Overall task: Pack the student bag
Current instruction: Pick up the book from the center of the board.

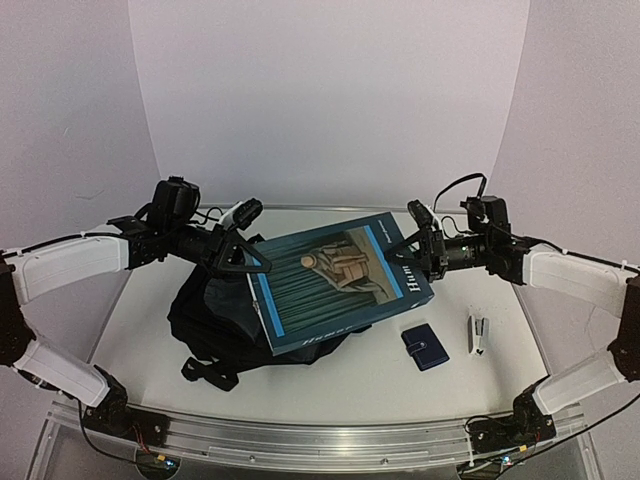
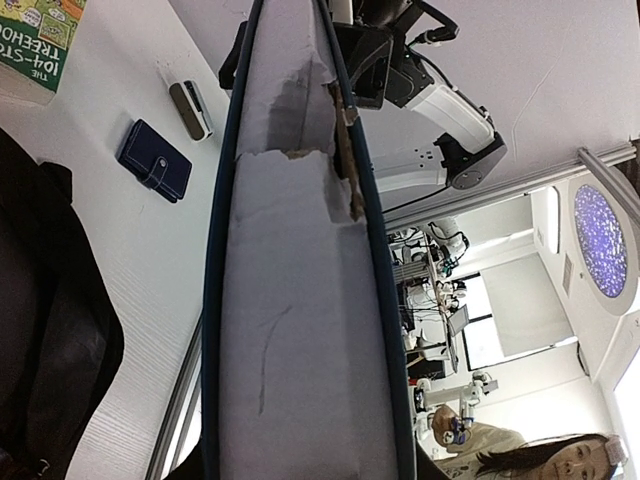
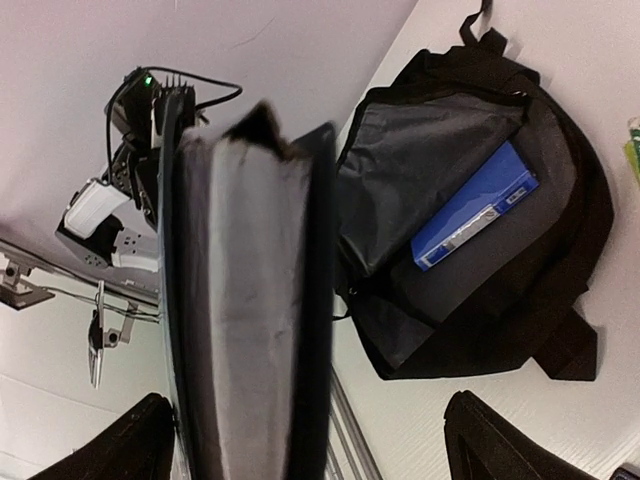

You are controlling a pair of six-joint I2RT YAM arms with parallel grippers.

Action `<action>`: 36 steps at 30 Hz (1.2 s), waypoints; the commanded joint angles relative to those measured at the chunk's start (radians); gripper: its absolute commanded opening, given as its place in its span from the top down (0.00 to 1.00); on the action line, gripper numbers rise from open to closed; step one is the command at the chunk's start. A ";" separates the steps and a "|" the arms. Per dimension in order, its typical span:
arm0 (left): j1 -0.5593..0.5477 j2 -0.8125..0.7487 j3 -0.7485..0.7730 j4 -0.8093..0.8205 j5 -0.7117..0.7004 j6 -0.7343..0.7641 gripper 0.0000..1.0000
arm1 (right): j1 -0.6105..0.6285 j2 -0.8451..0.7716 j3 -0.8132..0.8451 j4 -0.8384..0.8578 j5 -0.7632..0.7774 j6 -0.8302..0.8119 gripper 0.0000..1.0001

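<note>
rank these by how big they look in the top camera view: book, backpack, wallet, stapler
1. book, though it is raised nearer the camera
2. backpack, partly hidden under the book, so its true rank against the book is unsure
3. wallet
4. stapler, about as long as the wallet but thinner

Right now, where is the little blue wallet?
In the top view, the wallet lies on the table's right side, just left of the stapler, near the big book.

You see a thick book (image 3: 245, 300) edge-on, close to the lens. To its right the student bag (image 3: 585, 200) lies open, a blue folder (image 3: 475, 210) inside on its grey lining (image 3: 420, 160).
</note>
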 commanded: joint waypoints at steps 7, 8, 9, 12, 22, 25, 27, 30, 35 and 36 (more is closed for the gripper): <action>-0.001 0.014 0.088 -0.008 0.041 0.078 0.90 | 0.055 -0.011 0.043 0.062 -0.021 0.054 0.44; 0.000 0.014 0.089 -0.012 0.035 0.081 0.90 | 0.056 -0.010 0.044 0.063 -0.017 0.058 0.48; -0.001 0.013 0.090 -0.015 0.028 0.083 0.90 | 0.056 -0.009 0.044 0.064 -0.013 0.062 0.51; 0.000 0.010 0.091 -0.024 0.000 0.089 0.86 | 0.055 -0.006 0.035 0.067 0.009 0.076 0.61; 0.003 0.009 0.114 -0.166 -0.261 0.148 0.40 | 0.055 0.021 0.007 0.099 0.107 0.153 0.89; 0.015 -0.002 0.114 -0.220 -0.389 0.152 0.23 | 0.055 0.024 0.005 0.105 0.139 0.176 0.96; 0.034 -0.019 0.097 -0.244 -0.479 0.140 0.16 | 0.054 0.024 0.004 0.106 0.167 0.197 0.99; 0.081 -0.054 0.068 -0.268 -0.549 0.117 0.11 | 0.046 0.013 -0.003 0.106 0.213 0.235 1.00; 0.163 -0.090 0.026 -0.359 -0.705 0.093 0.05 | 0.035 -0.028 -0.029 0.102 0.325 0.317 1.00; 0.186 -0.089 0.017 -0.377 -0.722 0.088 0.04 | 0.035 -0.035 -0.039 0.101 0.344 0.334 1.00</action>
